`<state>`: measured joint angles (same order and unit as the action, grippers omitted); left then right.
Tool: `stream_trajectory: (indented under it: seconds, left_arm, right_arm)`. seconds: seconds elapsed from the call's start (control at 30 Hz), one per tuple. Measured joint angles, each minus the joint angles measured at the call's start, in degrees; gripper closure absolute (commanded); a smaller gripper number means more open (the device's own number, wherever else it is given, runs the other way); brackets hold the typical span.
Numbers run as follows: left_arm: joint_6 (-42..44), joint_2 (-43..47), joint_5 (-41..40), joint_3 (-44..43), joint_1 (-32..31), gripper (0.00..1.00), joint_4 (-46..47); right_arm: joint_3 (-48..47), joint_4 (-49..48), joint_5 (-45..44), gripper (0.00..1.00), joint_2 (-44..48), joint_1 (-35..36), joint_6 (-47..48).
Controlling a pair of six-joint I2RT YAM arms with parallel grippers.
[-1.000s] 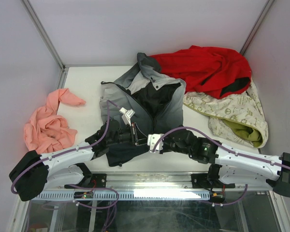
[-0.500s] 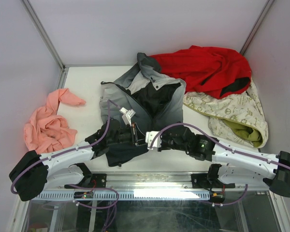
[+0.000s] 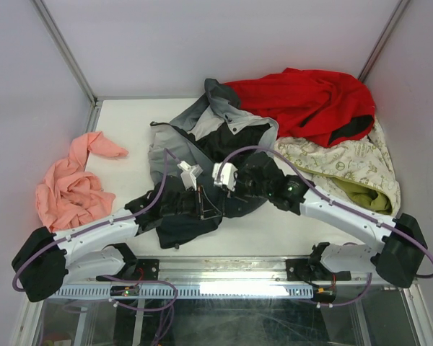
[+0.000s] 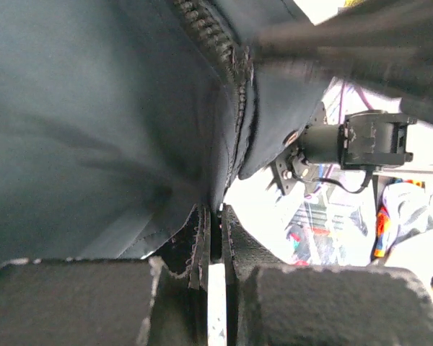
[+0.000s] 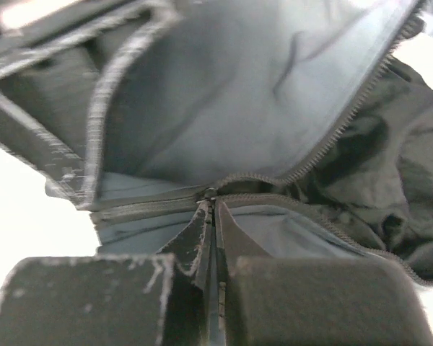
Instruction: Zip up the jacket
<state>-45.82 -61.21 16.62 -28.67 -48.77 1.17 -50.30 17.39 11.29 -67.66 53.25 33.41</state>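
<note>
The charcoal and grey jacket (image 3: 202, 130) lies in the middle of the table, its black lining showing at the open top. My left gripper (image 3: 208, 206) is shut on the jacket's bottom hem beside the zipper; in the left wrist view (image 4: 215, 229) the fabric edge sits between the pads and the zipper teeth (image 4: 218, 37) run away from them. My right gripper (image 3: 226, 179) is farther up the front. In the right wrist view (image 5: 214, 210) it is shut on the zipper pull at the slider. The zipper is joined to the left of it (image 5: 144, 207) and splits open to the right (image 5: 332, 128).
A red garment (image 3: 303, 101) lies at the back right, with a cream patterned cloth (image 3: 346, 166) in front of it. A pink cloth (image 3: 72, 180) is bunched at the left. Enclosure walls stand on three sides.
My right gripper has moved away from the near edge, up the jacket front with the slider in it. The left gripper has stayed at the hem.
</note>
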Motion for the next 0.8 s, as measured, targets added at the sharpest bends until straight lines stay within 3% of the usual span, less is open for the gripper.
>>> stream_trajectory:
  seconds: [0.27, 0.3, 0.43, 0.47, 0.67, 0.8]
  left_arm:
    - [2.1, 3.58, -1.42, 1.07, -0.02, 1.0, -8.98]
    - [2.29, 4.55, -1.42, 1.44, -0.02, 0.96, -10.16]
    - [2.4, 9.75, -2.12, 2.38, -0.07, 0.65, -14.58]
    - [2.36, 11.21, -2.54, 2.38, -0.33, 0.62, -16.11]
    - [2.64, 13.07, -8.76, -2.45, -0.74, 0.55, -21.88]
    - [3.8, 9.33, -12.9, -8.68, 0.52, 0.56, -19.02]
  right_arm:
    - [-7.82, 0.42, 1.46, 1.0, -6.97, -8.9, -7.15]
    - [-7.89, 0.37, 1.88, 1.0, -7.19, -8.85, -7.96]
    - [-7.87, 0.37, 2.89, 1.0, -7.32, -7.8, -10.14]
    - [-7.87, 0.0, 2.73, 1.0, -7.32, -7.45, -10.49]
    - [-7.85, -1.31, 1.53, 1.0, -7.3, -3.52, -13.0]
    - [-7.85, -1.66, 1.31, 1.0, -7.28, -0.98, -14.71]
